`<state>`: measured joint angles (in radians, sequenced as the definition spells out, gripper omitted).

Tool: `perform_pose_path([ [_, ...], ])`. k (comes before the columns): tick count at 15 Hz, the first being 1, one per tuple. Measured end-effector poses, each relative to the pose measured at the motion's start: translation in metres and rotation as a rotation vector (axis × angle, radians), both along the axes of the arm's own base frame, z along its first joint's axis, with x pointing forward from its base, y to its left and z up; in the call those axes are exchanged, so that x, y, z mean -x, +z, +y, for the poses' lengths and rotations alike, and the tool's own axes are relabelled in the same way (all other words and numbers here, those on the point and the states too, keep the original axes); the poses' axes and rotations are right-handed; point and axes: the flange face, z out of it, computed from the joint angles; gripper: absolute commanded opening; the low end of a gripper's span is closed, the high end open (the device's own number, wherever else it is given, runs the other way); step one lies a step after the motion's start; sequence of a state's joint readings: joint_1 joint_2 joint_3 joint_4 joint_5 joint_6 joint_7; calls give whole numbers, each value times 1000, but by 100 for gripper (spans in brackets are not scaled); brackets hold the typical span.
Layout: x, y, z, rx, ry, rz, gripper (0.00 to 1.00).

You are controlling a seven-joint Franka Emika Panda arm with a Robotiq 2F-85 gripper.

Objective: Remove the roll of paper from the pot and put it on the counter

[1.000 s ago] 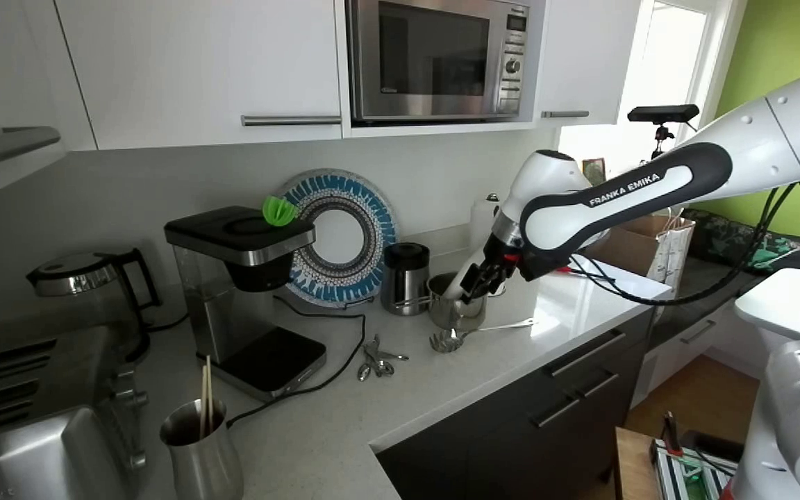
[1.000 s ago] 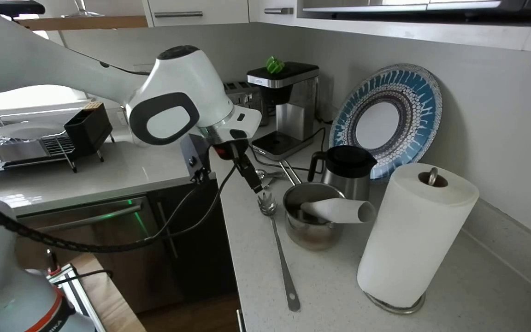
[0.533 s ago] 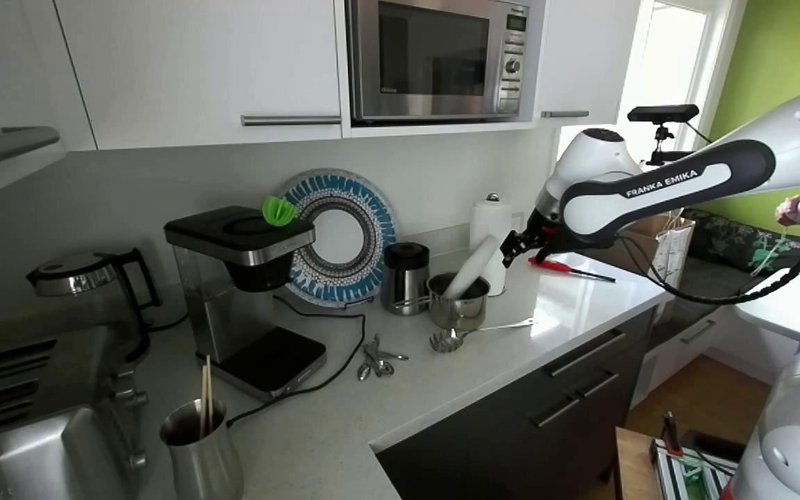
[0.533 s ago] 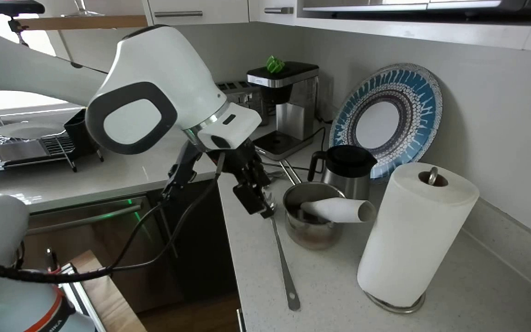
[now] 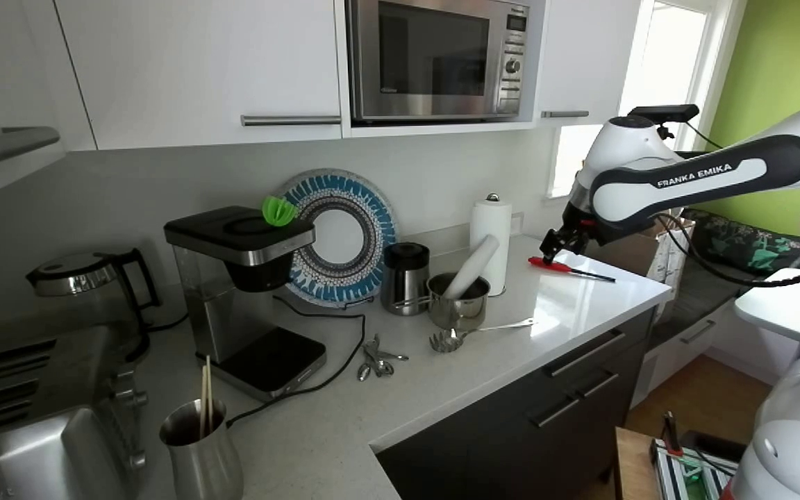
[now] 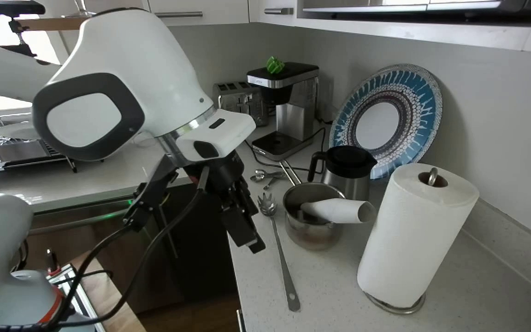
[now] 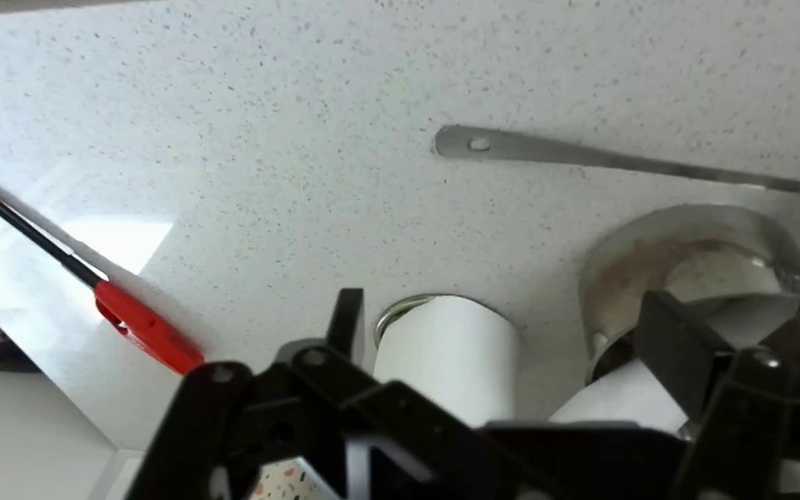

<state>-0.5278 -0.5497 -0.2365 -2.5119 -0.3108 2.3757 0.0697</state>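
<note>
Paper roll (image 6: 337, 210), as shown in an exterior view, is rested at a slant in the pot (image 6: 314, 236), its lower end sunk inside and its upper part carried out over the rim. It is formed as a plain white tube, smooth and straight, much narrower than the pot's mouth and longer than the pot is deep. Its upper end is open: a greyish hollow is framed there by a thin, paler edge, and soft grey shading is cast along its underside. The shiny metal pot is set on the pale, speckled counter (image 6: 330, 295). Just beyond the roll's open end, a far thicker paper towel roll (image 6: 415, 235) is held on a metal stand (image 6: 399, 310); whether the two are touching cannot be told. A black-lidded metal jug (image 6: 348, 177) and a long serving spoon (image 6: 284, 263) are placed beside the pot, on different sides, and a red-handled lighter (image 7: 119, 302) is laid farther off. The tool (image 7: 504, 309) is held in the air, away from the pot, and is released, its fingers (image 7: 348, 316) spread wide; in the wrist view, part of the paper roll is covered by one of them. In both exterior views, the slanted roll and the tool are seen apart.
</note>
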Motion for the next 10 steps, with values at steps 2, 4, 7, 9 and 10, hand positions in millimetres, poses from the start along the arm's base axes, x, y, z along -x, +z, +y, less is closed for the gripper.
perform_pose_path([
  [2,2,2,2,-2,45,11,100],
  [4,0,2,4,-2,57,14,100],
  [7,-1,4,3,24,83,23,100],
  [9,-3,11,-2,65,179,45,100],
  [10,-4,17,-7,81,232,54,100],
])
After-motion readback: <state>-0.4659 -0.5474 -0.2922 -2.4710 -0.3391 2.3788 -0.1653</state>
